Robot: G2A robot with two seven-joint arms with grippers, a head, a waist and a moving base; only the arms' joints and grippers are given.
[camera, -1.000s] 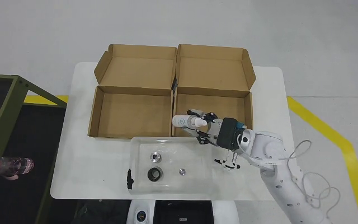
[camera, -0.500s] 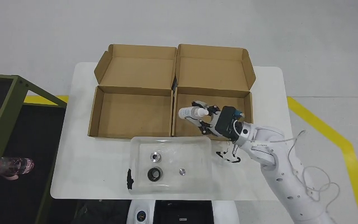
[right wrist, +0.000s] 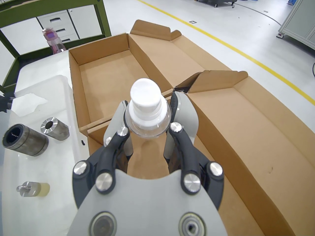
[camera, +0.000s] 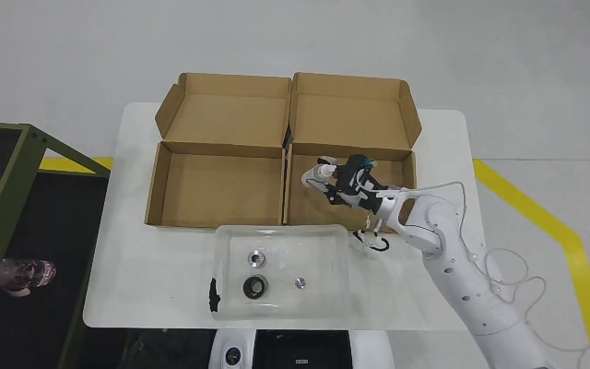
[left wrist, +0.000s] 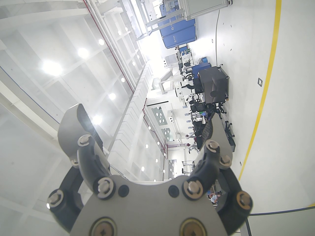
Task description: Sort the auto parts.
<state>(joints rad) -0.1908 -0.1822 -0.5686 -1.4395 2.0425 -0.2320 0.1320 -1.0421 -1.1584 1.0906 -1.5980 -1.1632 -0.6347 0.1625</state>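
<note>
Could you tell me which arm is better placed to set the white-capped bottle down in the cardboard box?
Right. The right gripper is shut on the bottle, already over the box. The left gripper is open, holds nothing, and faces away from the table.

a large industrial hall, shown by high ceiling lights [left wrist: 51,66], blue machine cabinets [left wrist: 177,31] and a yellow floor line [right wrist: 246,56].

The right gripper [right wrist: 150,105] clamps a white-capped bottle [right wrist: 145,94] above an open cardboard box [right wrist: 246,133]
</note>
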